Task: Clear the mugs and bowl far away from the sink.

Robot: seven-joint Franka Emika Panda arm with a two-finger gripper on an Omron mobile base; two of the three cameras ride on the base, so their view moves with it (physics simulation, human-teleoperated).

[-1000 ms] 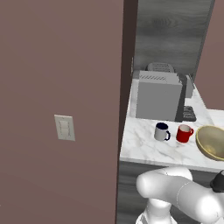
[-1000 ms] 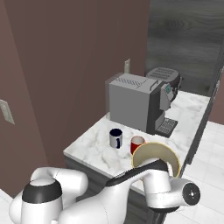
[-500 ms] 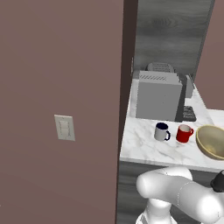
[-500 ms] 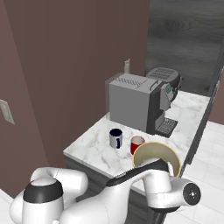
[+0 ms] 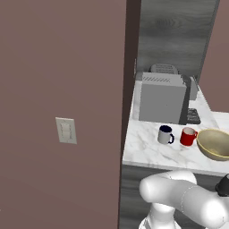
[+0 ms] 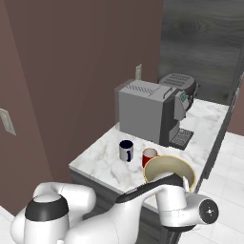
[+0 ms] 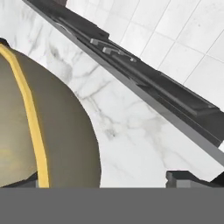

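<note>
Where the marble table runs out from the brown wall, you have the white-grey mug with its navy inside standing upright in front of the grey coffee machine, and the red mug just beside it, the two near each other but apart. The tan-yellow bowl sits on the same table next to the red mug, toward the table's front edge; from the right base view you see it partly behind the robot's white forearm, with the red mug and the navy-lined mug beyond it. Look along the hand and you find its two dark fingertips standing wide apart at the bottom of the picture, one on either side of the bowl's wall, with the yellow rim running up between them; you cannot tell whether either tip touches the bowl, but nothing is clamped. A light switch sits on the brown wall to the left.
</note>
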